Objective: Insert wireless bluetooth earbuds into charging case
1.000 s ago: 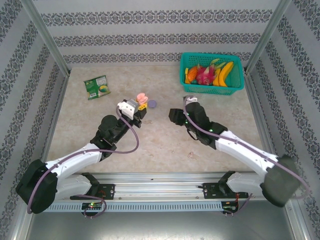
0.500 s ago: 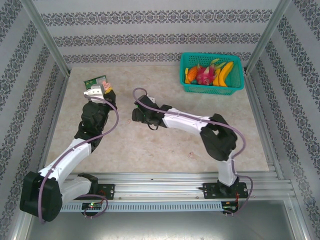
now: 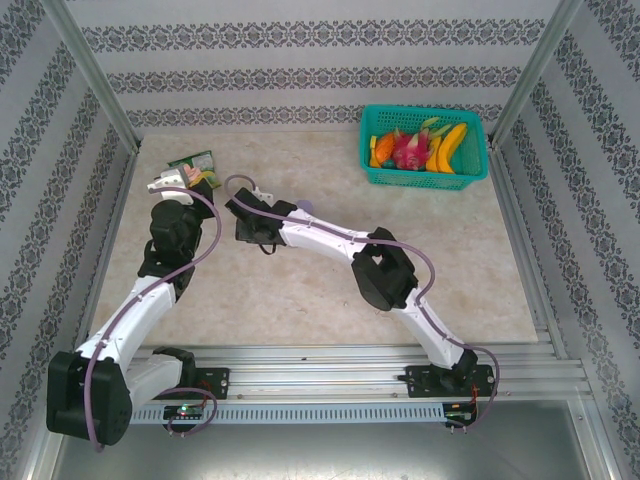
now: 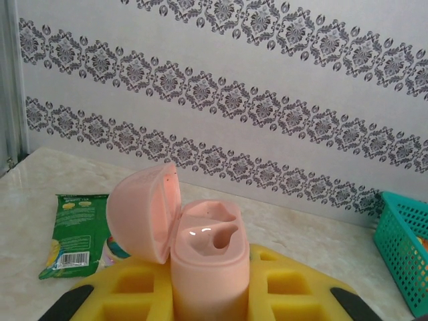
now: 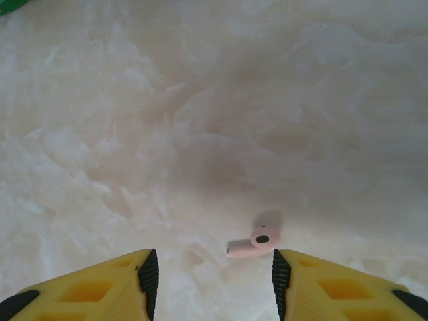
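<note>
My left gripper (image 4: 208, 301) is shut on the pink charging case (image 4: 208, 257), which it holds upright between its yellow fingers (image 4: 127, 294). The case's lid (image 4: 142, 212) is swung open to the left, and its moulded wells look bare. In the top view that left gripper (image 3: 190, 177) is at the far left of the table. One pale pink earbud (image 5: 253, 245) lies on the marble table. My right gripper (image 5: 215, 281) hangs open just over it, with the earbud close to the right fingertip pad (image 5: 281, 277) and not touching it. In the top view the right gripper (image 3: 245, 222) is reached far left.
A green snack packet (image 4: 75, 234) lies at the back left, just beyond the left gripper (image 3: 203, 159). A teal basket of toy fruit (image 3: 425, 146) stands at the back right. A lilac round disc (image 3: 304, 206) peeks out behind the right arm. Patterned walls close in the table.
The left arm carried the open case from the table's middle to the far left, by the green packet. The right arm swung left across the table and now hovers over an earbud.
</note>
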Robot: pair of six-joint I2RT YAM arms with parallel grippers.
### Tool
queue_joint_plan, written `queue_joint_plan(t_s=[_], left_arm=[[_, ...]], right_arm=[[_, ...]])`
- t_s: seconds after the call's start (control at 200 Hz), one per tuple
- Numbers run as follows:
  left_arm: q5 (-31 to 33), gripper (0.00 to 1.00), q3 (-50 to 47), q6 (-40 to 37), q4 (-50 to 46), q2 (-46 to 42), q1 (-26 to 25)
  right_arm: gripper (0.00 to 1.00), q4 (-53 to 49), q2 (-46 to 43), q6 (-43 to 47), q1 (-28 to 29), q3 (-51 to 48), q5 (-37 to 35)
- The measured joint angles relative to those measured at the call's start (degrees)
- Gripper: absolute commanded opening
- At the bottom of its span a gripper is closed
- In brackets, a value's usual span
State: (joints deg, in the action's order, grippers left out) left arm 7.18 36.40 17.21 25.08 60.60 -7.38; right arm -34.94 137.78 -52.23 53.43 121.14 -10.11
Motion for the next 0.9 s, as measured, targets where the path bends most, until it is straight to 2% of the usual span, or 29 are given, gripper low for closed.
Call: queue_joint_plan(t_s=[0.335, 0.899], left_arm=[[-1.95, 0.0, 0.0, 1.31, -0.48, -1.7, 1.88], [-4.2, 0.0, -0.07, 2.62, -0.48, -2.16, 2.25]], right_arm=[[0.42, -6.86, 6.1, -0.15, 0.46, 6.29, -2.73], [0.34, -8.26, 9.97, -0.11, 0.42, 10.4, -3.61]])
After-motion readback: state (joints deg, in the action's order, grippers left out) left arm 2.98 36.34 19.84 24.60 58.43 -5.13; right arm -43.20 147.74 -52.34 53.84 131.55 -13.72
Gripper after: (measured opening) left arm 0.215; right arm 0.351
